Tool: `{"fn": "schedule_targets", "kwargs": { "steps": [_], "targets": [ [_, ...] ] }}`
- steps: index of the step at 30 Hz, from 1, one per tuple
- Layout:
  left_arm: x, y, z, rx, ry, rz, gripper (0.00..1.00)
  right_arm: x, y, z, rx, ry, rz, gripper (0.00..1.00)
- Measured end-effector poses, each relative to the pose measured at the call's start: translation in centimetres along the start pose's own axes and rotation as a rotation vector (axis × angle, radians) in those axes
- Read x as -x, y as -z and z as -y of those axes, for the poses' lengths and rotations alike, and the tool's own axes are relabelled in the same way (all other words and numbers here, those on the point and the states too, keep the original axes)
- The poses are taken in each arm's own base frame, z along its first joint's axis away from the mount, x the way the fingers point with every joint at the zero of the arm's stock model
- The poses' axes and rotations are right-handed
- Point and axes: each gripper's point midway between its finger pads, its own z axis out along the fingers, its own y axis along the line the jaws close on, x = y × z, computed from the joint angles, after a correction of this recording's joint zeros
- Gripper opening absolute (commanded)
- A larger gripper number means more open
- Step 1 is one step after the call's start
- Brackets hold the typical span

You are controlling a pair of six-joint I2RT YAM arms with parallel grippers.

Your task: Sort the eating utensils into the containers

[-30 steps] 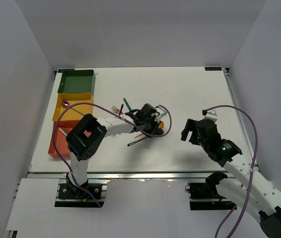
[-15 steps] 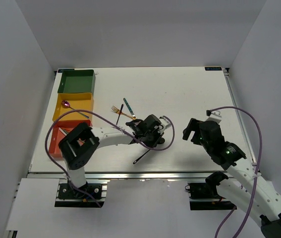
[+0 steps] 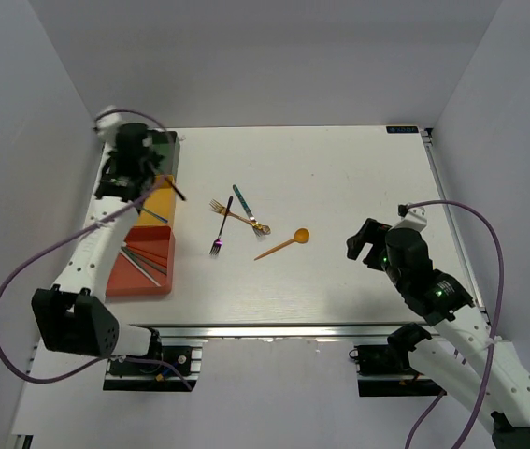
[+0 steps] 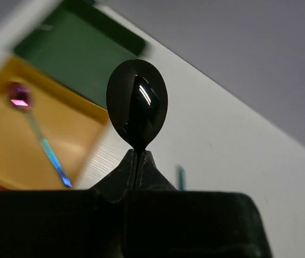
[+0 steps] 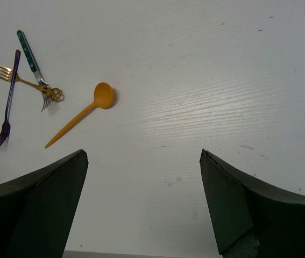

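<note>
My left gripper hangs over the back left, above the edge between the dark green tray and the yellow tray. It is shut on a black spoon, whose bowl sticks up past the jaws. A purple spoon lies in the yellow tray. The orange-red tray holds several thin utensils. On the table lie a purple fork, a gold fork, a teal-handled utensil and an orange spoon. My right gripper is open and empty, right of the orange spoon.
The three trays stand in a column along the table's left edge. White walls close in the table on the left, back and right. A purple cable loops from each arm.
The left gripper closed on the black spoon at the table's middle and swung it far back left over the trays. The right arm has barely shifted.
</note>
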Motion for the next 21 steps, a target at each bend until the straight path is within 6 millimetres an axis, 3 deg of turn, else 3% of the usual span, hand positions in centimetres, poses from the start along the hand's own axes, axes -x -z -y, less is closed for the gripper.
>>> {"fn": "schedule_targets", "kwargs": {
  "steps": [1, 3, 6, 13, 16, 21],
  "targets": [
    [1.8, -1.6, -4.7, 0.132, 0.068, 0.035, 0.0, -0.1, 0.0, -0.2, 0.008, 0.001, -0.008, 0.89],
    [3.7, -3.3, -10.7, 0.289, 0.159, 0.079, 0.0, -0.1, 0.0, -0.5, 0.028, -0.002, -0.01, 0.89],
    [4.2, -5.6, -15.4, 0.394, 0.244, 0.104, 0.0, 0.1, 0.1, -1.2, 0.062, -0.009, -0.007, 0.89],
    [1.1, -11.3, -19.6, 0.419, 0.322, 0.064, 0.0, 0.4, 0.2, -2.6, 0.13, -0.013, -0.001, 0.89],
    [-0.3, -12.4, -20.8, 0.434, 0.324, 0.048, 0.0, 0.5, 0.1, -2.9, 0.145, -0.012, 0.003, 0.89],
    [-2.3, -13.0, -20.9, 0.404, 0.329, 0.026, 0.03, 0.4, -0.3, -3.3, 0.155, -0.004, -0.005, 0.89]
  ]
}}
